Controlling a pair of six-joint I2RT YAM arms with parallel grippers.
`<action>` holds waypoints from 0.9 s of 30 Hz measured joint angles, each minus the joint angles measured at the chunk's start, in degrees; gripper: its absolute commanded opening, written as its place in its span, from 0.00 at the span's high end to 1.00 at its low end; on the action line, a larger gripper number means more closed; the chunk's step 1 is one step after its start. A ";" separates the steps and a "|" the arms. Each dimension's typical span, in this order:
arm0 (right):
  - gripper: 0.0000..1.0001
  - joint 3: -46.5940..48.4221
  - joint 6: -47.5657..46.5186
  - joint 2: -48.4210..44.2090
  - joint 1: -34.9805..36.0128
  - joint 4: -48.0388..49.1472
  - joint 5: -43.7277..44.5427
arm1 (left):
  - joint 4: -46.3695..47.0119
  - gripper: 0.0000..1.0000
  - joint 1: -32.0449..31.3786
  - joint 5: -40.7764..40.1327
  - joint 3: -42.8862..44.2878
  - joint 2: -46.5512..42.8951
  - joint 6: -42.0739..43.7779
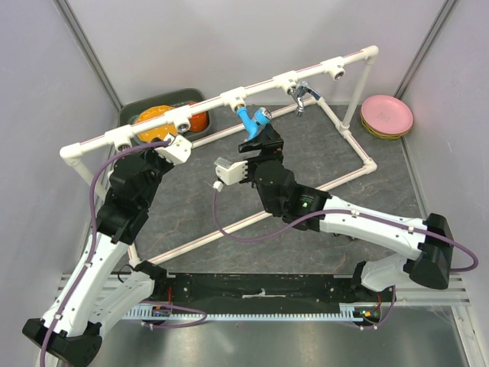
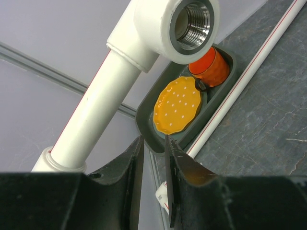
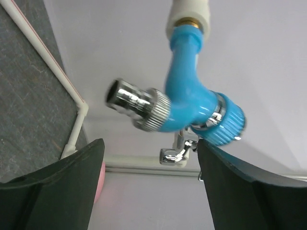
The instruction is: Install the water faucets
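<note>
A dark tray [image 2: 144, 120] lies on the tabletop [image 1: 306, 153] beyond the left end effector [image 2: 151, 141]. It holds a yellow-orange dotted plate [image 2: 177, 105] and, farther from the fingers, an orange cup [image 2: 208, 67] on its side, touching the plate's far rim. A stack of pink plates [image 1: 387, 115] sits well off to the right of the right end effector [image 3: 149, 143], outside the white pipe frame [image 1: 210, 107].

The tabletop is dark grey and stone-patterned, enclosed by pale lilac walls [image 1: 229, 38].

The left end effector's fingers are nearly together with only a thin slit between them and nothing in it. Just above and ahead of them hangs an empty tee socket [image 2: 192, 21] with a bare metal thread.

The right end effector is spread wide. The blue faucet [image 3: 189, 96] stands between and just ahead of its fingers, with its top screwed into a white socket on the rail. Whether the right finger touches the blue knob cannot be told. The chrome faucet [image 3: 176, 154] hangs from the next socket beyond, small and blurred in the wrist view. The left end effector's own arm hides part of the tray from above.
</note>
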 measured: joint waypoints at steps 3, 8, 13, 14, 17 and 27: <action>0.08 0.00 -0.13 -2.51 0.98 0.09 0.76 | 0.00 0.69 0.00 0.02 -0.11 0.00 0.00; 0.08 0.00 -0.13 -6.25 2.03 0.07 2.12 | -0.02 0.69 0.00 0.00 -0.17 0.00 0.00; 0.04 0.00 -0.39 -7.34 2.23 0.00 2.47 | 0.00 0.69 0.00 0.00 -0.17 0.00 0.00; 0.02 -0.02 -0.94 -7.34 2.23 0.00 2.54 | 0.00 0.69 0.02 0.02 -0.17 0.00 0.00; 0.02 -0.02 -3.41 -7.04 2.23 0.17 2.73 | -0.02 0.69 0.20 0.02 -0.17 0.00 0.00; 0.02 -0.02 -16.09 -1.55 2.23 5.84 4.44 | 0.00 0.69 0.22 0.04 -0.17 -0.07 0.00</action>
